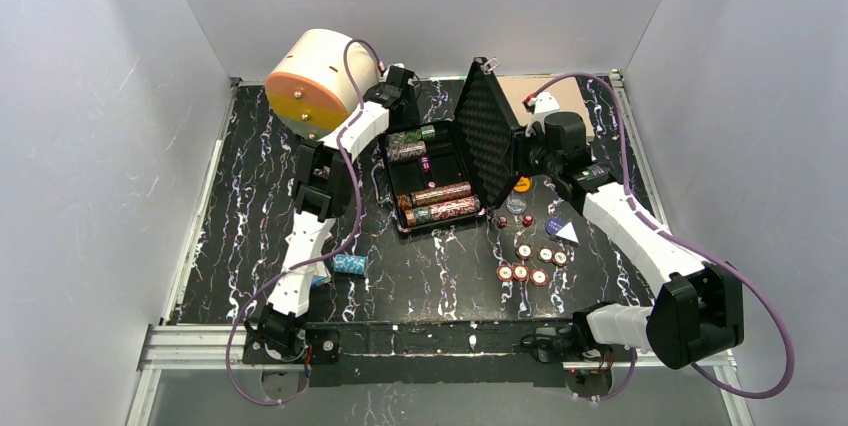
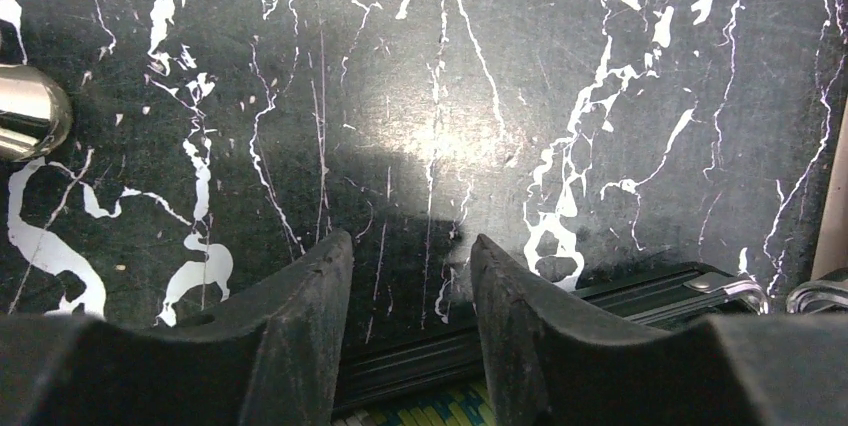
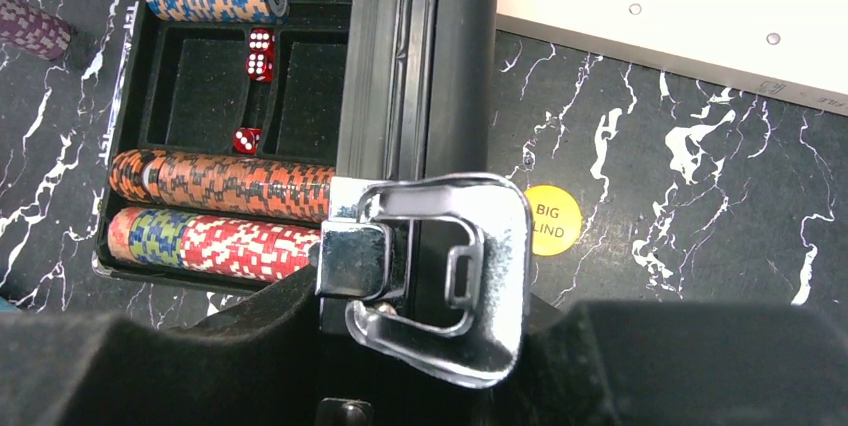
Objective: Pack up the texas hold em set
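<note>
The black briefcase lies open with its foam-lined lid standing upright. Rows of striped chips and red dice sit in its tray. My right gripper is shut on the lid's edge, beside a silver latch. My left gripper hangs over the case's back left corner, its jaws apart with nothing between the tips. Below them are the case rim and green-yellow chips. Loose chips, dice and round buttons lie right of the case.
A big cream cylinder with an orange face stands at the back left, close to my left arm. A flat tan board lies behind the lid. A small teal chip stack rests by the left arm's base. White walls enclose the table.
</note>
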Controlling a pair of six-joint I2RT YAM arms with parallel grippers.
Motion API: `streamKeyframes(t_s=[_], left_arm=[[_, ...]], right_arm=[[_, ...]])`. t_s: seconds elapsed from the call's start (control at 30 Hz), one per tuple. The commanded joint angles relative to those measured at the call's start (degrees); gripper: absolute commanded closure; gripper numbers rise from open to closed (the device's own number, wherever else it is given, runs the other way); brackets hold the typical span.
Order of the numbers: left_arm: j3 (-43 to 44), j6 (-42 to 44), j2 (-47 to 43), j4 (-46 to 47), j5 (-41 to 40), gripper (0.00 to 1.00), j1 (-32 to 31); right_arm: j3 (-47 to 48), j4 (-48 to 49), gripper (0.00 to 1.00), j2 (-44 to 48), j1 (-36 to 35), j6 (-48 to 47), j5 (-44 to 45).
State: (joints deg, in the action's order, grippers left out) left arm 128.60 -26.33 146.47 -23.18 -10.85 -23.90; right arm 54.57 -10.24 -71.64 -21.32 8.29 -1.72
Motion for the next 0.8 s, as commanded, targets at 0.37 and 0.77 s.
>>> streamKeyframes(t_s=[0.37, 0.77], left_arm=[[-16.7, -2.7, -6.7, -9.7, 9.8, 0.82, -3.5], [-31.8, -7.6, -14.6, -7.8, 10.9, 0.84, -6.2]], right_arm=[[0.9, 0.0, 0.23, 3.1, 1.2, -5.2, 1.3], [-8.3, -5.7, 0.23, 15.1, 1.2, 9.6, -0.6]])
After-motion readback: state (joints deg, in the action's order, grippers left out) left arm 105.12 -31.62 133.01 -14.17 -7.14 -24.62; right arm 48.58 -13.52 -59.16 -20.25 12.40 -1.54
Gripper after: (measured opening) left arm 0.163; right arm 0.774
